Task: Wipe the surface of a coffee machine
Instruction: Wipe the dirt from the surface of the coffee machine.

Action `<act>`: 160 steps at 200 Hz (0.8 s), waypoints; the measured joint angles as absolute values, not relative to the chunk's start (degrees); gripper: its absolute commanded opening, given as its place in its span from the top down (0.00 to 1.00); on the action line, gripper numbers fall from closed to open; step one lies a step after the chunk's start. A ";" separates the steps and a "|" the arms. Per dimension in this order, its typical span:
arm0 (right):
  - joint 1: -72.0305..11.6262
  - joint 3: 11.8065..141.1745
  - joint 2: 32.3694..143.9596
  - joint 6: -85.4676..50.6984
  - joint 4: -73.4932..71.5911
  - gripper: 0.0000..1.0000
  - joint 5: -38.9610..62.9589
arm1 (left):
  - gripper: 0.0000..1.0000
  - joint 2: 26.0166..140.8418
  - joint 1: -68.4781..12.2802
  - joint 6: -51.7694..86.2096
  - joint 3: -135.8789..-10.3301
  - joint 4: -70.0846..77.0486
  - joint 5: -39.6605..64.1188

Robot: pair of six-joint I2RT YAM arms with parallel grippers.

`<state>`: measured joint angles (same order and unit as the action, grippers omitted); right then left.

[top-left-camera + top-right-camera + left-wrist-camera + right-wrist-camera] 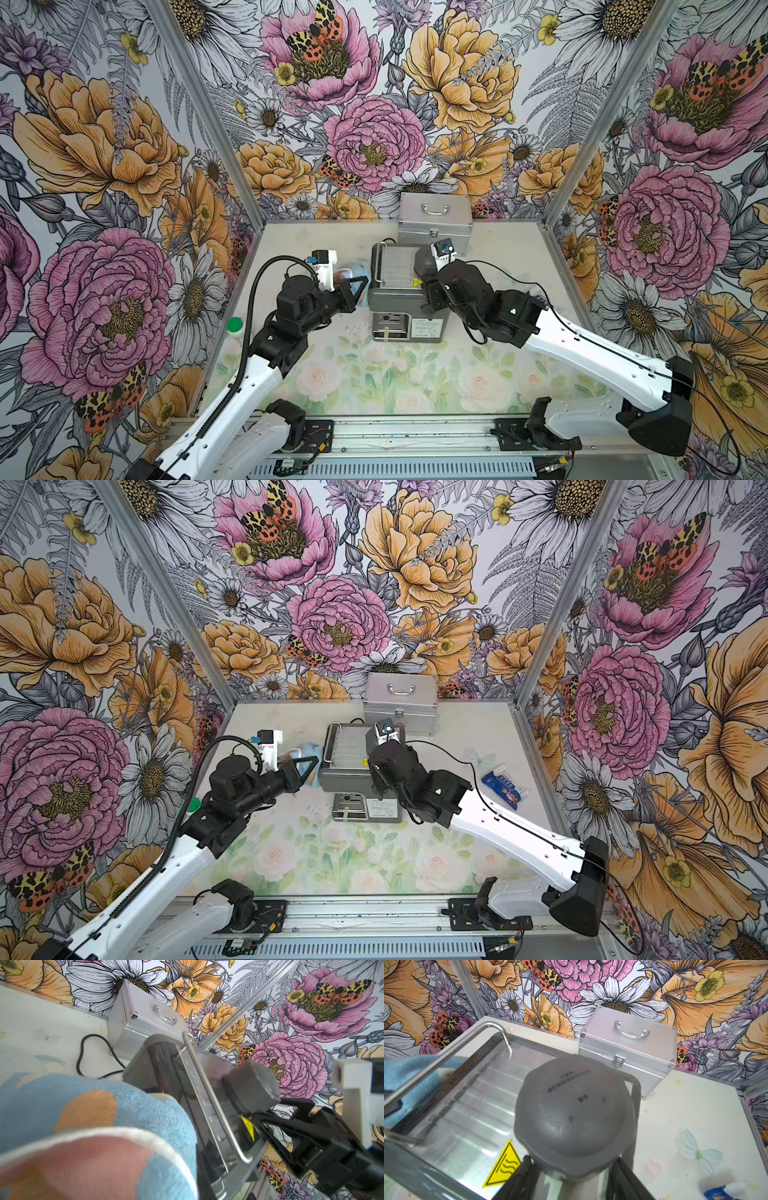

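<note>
The coffee machine (397, 270), a boxy dark-grey appliance with a ribbed top tray (477, 1105) and a yellow warning sticker (502, 1165), stands mid-table in both top views (347, 752). My left gripper (360, 291) is shut on a blue cloth (353, 272) with orange and pink patches (104, 1115). The cloth is pressed to the machine's left side, below the steel rail (207, 1093), and it hides the fingers in the left wrist view. My right gripper (572, 1165) is part open around the base of the grey dome cap (575, 1118) at the machine's top right, one black finger on each side.
A silver aluminium case (434, 220) with a handle stands right behind the machine. The machine's black cable (83, 1053) loops on the table beside it. A green-capped white bottle (235, 326) sits at the left edge, and a blue packet (505, 789) lies at the right. Floral walls enclose three sides.
</note>
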<state>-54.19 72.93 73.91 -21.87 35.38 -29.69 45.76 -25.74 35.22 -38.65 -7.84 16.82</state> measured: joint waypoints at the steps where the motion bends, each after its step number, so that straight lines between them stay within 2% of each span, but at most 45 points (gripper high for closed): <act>1: -54.19 72.93 73.91 -21.89 35.38 0.38 -29.71 | 1.00 45.12 -26.02 35.38 -38.30 -7.90 16.47; 39: -54.19 72.93 73.93 -22.09 35.35 0.38 -29.69 | 1.00 31.46 -34.50 37.56 -31.70 -13.47 11.53; 67: -54.19 72.93 74.00 -22.11 35.33 0.39 -29.69 | 1.00 27.07 -40.66 38.54 -30.24 -16.36 8.86; 126: -54.19 73.03 74.04 -22.52 35.38 0.39 -29.67 | 1.00 37.85 -56.73 36.38 -33.34 -17.17 -2.74; 160: -54.19 73.12 74.11 -22.92 35.42 0.39 -29.69 | 1.00 44.99 -62.89 35.14 -35.66 -11.75 -6.92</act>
